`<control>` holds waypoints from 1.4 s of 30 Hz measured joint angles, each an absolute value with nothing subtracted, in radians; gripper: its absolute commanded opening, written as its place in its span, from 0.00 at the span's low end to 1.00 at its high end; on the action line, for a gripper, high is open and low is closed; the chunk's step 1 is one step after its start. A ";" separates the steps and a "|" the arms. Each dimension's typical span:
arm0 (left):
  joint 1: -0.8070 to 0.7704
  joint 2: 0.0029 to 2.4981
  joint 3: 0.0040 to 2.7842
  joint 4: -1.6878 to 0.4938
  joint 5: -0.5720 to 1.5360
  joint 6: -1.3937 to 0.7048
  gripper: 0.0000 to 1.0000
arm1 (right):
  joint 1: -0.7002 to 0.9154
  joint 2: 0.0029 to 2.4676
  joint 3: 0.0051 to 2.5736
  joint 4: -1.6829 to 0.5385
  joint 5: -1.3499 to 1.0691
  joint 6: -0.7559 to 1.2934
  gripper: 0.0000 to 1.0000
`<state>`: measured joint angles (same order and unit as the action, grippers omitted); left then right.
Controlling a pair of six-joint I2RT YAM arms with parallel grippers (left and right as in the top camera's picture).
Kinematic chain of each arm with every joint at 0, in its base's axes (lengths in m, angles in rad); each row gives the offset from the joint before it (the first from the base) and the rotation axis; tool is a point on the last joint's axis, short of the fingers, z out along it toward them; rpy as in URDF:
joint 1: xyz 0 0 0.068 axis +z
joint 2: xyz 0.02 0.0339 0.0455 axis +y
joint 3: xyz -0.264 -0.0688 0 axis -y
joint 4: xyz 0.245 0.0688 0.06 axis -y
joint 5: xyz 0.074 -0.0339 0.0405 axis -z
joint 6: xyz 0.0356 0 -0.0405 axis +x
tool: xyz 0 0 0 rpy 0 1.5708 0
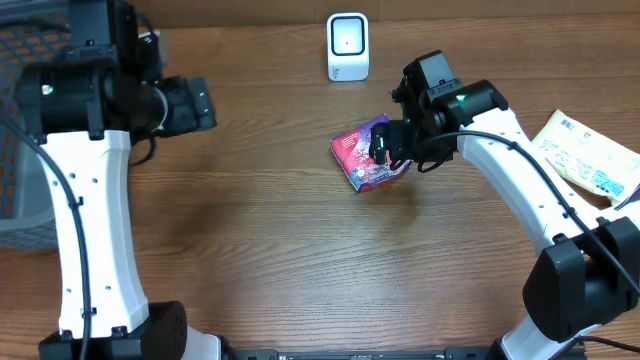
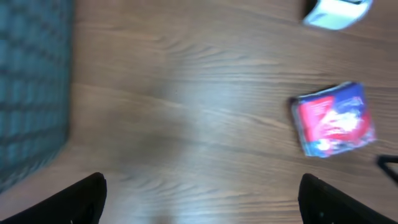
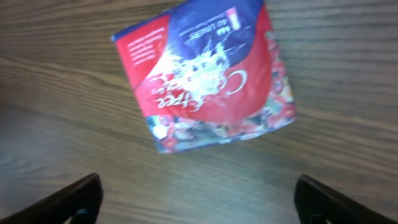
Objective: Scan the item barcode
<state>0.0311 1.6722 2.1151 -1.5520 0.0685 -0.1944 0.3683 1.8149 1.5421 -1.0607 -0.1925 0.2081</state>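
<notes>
The red and purple packet lies flat on the table, a little right of centre in the overhead frame, below and slightly right of the white scanner that stands at the top centre. The right pincer hangs just over the packet with its jaws wide apart. In the wrist view its two fingertips sit at the bottom corners and the packet lies free ahead of them, so nothing is gripped. The left pincer is up in the upper left of the overhead frame, well apart from the packet, also spread wide and empty. The packet's printed front faces up and no barcode shows on it. It is near the scanner but not held up to its window. Whether a scan has been registered cannot be told from these views. If it has not, the packet must be picked up and its coded side turned toward the scanner. A yellow pouch lies untouched at the right edge.
</notes>
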 measured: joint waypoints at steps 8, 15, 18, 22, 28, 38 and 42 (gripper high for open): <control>-0.145 1.732 1.932 -1.305 0.296 -0.130 0.43 | 0.203 1.818 1.271 -0.756 -0.404 0.209 1.00; -0.222 1.874 1.745 -1.197 0.364 -0.139 0.41 | 0.127 1.821 1.100 -0.522 -0.607 0.239 1.00; -0.242 1.903 1.714 -1.125 0.373 -0.141 0.04 | 0.132 1.828 1.092 -0.444 -0.666 0.279 0.91; -0.279 1.935 1.702 -1.001 0.382 -0.142 0.04 | 0.133 1.845 1.092 -0.378 -0.699 0.340 0.48; -0.295 2.018 1.701 -0.839 0.426 -0.186 0.04 | 0.133 1.922 1.092 -0.358 -0.719 0.398 0.48; -0.289 2.207 1.702 -0.817 0.521 -0.228 0.04 | 0.133 1.971 1.093 -0.301 -0.762 0.423 0.04; -0.286 2.209 1.702 -0.819 0.535 -0.233 0.04 | 0.133 1.971 1.093 -0.288 -0.764 0.422 0.04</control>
<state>-0.2863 2.2089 1.7016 -0.8188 0.5354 -0.2333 0.1326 1.9713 1.0927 -0.2882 -0.7639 0.4221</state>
